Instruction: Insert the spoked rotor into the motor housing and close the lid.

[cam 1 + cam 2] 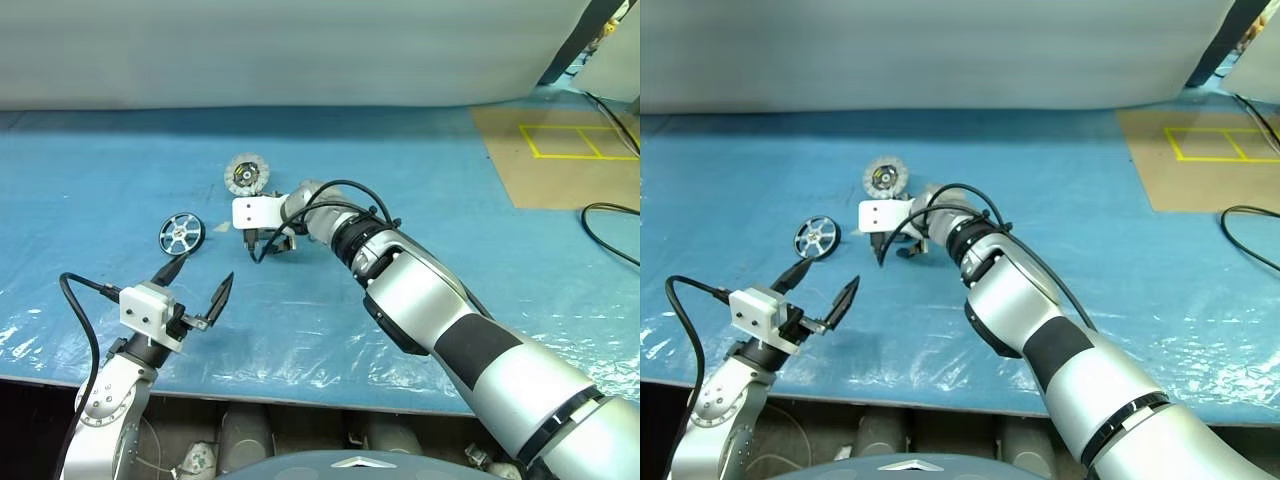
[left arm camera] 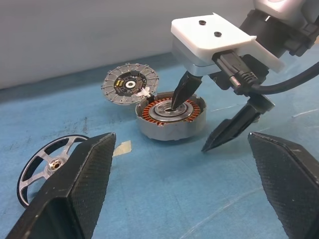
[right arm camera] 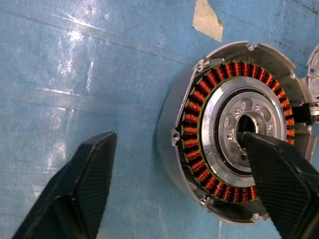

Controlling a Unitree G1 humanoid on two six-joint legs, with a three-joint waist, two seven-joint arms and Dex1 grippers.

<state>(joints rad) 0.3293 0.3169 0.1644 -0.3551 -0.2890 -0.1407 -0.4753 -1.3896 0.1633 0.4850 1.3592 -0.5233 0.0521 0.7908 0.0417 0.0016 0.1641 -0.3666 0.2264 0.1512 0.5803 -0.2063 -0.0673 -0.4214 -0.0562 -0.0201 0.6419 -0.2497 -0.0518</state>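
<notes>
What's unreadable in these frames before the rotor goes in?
- Motor housing: in the head views the right end effector and its white wrist mount cover it.
- Housing bore: the right wrist view has one finger over it, so its depth is unclear.
- Lid: near edge hidden behind the housing in the left wrist view.
- Spoked rotor: cut by the left finger in the left wrist view.

In your head views the right arm and its white mount cover the motor housing (image 2: 171, 114). R wrist view cuts off the lid (image 3: 314, 64) at the edge, leaving a sliver. L wrist view: a finger hides part of the spoked rotor (image 2: 47, 162); its hub detail's prob too small to read.
</notes>
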